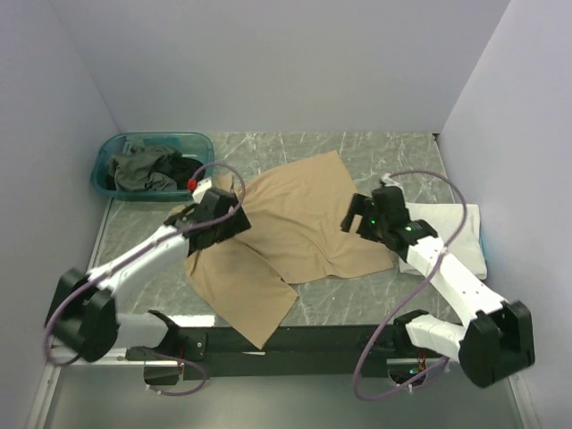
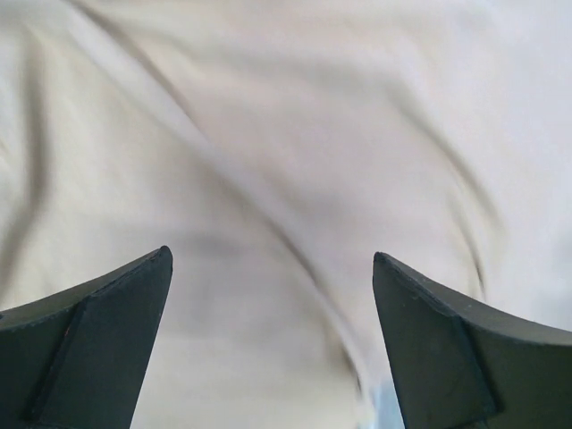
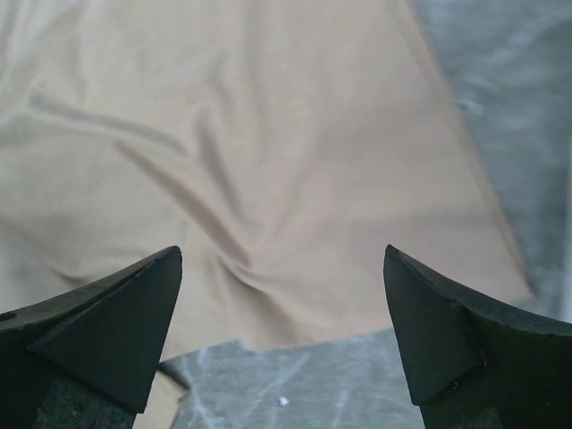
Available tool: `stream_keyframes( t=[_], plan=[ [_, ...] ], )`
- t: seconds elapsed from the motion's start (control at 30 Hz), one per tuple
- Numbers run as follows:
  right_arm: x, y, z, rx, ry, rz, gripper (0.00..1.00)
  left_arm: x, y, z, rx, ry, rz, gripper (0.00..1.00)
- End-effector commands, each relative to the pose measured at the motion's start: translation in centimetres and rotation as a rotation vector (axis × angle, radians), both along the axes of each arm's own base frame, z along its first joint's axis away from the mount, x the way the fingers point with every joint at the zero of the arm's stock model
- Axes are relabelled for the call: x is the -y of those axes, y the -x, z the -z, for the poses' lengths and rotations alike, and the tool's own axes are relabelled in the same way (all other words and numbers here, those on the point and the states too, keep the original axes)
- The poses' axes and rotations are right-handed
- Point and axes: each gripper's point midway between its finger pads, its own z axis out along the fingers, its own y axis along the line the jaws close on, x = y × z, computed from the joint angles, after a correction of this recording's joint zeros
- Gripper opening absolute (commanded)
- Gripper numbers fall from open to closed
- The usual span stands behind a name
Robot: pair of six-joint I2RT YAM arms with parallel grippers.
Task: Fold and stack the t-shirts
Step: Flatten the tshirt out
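Tan t-shirt [image 1: 290, 234] lies spread across the worktop [image 1: 357, 306]; left tool [image 1: 229, 221] hangs over its left side, right tool [image 1: 357, 218] over its right edge, both gaping wide, gripping nothing; folded white t-shirt [image 1: 466, 234] sits far right

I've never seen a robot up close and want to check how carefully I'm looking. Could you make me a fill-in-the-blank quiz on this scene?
1. The left claw and the right claw, both above the spread tan t-shirt, have their jaws ____.
2. The teal tub of crumpled shirts sits at the far ____ corner of the table.
3. The folded white t-shirt lies on the table's ____ side.

Missing words: open; left; right.
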Motion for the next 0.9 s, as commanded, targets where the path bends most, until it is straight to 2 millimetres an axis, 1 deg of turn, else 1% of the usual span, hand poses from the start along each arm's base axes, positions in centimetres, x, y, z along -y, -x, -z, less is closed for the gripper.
stream_keyframes(
  t=[0.0,0.03,0.07,0.1,0.13,0.17,0.2,0.23,0.27,0.3,0.33,0.37,0.4,0.43,0.47,0.53,0.57,0.6,0.63,0.67,0.7,0.73,0.77,0.87],
  plan=[
    [3.1,1.3,0.5,0.004,0.007,0.105,1.0,3.4,6.8,0.6,-0.055,0.079,0.144,0.99],
    [3.5,1.8,0.9,-0.003,0.009,0.118,1.0,4.3,8.4,0.8,-0.073,0.101,0.174,0.99],
    [3.7,1.9,0.5,0.014,0.005,0.123,1.0,4.9,10.0,0.5,-0.078,0.119,0.211,0.99],
    [4.1,2.1,0.8,0.01,0.004,0.138,1.0,6.2,12.6,1.1,-0.112,0.129,0.25,0.99],
    [4.3,2.2,0.8,0.012,0.0,0.146,1.0,6.0,14.6,1.8,-0.16,0.105,0.27,0.99],
    [4.3,2.3,0.9,0.008,-0.003,0.147,1.0,6.5,16.2,1.9,-0.179,0.106,0.297,0.99],
    [4.4,2.3,1.0,0.003,-0.011,0.149,1.0,7.7,19.1,2.3,-0.208,0.092,0.384,1.0],
    [4.3,2.5,1.3,-0.009,-0.025,0.144,1.0,8.2,20.8,2.5,-0.241,0.105,0.395,1.0],
    [4.2,2.5,1.3,-0.012,-0.035,0.147,1.0,8.9,23.5,3.0,-0.272,0.074,0.472,1.0],
    [4.3,2.5,1.6,-0.021,-0.041,0.146,1.0,9.6,24.6,2.8,-0.292,0.082,0.466,0.99],
    [4.0,2.7,1.7,-0.025,-0.055,0.134,1.0,9.7,25.7,3.0,-0.311,0.059,0.482,0.99],
    [3.9,2.7,1.7,-0.024,-0.056,0.133,1.0,9.0,27.6,4.3,-0.352,-0.034,0.52,0.99],
    [3.5,2.8,1.9,-0.027,-0.074,0.113,1.0,9.5,28.3,4.2,-0.367,-0.043,0.505,0.99],
    [3.4,2.9,2.1,-0.033,-0.077,0.104,1.0,9.1,28.8,4.7,-0.385,-0.089,0.501,0.99],
    [3.2,3.1,2.2,-0.04,-0.083,0.095,1.0,8.4,29.8,5.9,-0.409,-0.175,0.516,0.99],
    [3.3,3.3,2.6,-0.049,-0.083,0.092,1.0,8.3,30.4,6.4,-0.429,-0.225,0.499,0.95],
    [3.3,3.3,2.6,-0.045,-0.085,0.091,1.0,8.0,30.6,7.3,-0.443,-0.272,0.495,0.94],
    [3.3,3.6,2.8,-0.052,-0.087,0.091,1.0,8.1,30.7,7.6,-0.448,-0.279,0.487,0.93],
    [3.3,3.5,2.7,-0.045,-0.089,0.089,1.0,8.2,30.7,8.1,-0.45,-0.294,0.483,0.89],
    [3.3,3.6,2.7,-0.044,-0.092,0.088,1.0,8.4,30.6,8.2,-0.446,-0.293,0.485,0.88],
    [3.2,3.7,2.7,-0.043,-0.092,0.084,0.99,8.8,30.2,8.0,-0.424,-0.283,0.474,0.87],
    [3.3,3.8,2.8,-0.047,-0.089,0.082,0.99,8.9,30.1,8.0,-0.415,-0.281,0.464,0.83],
    [3.2,3.8,2.7,-0.043,-0.088,0.08,0.99,9.0,29.8,7.9,-0.408,-0.273,0.452,0.82],
    [3.4,4.0,2.8,-0.041,-0.082,0.083,0.99,8.9,29.0,7.9,-0.4,-0.256,0.407,0.71]
  ],
)
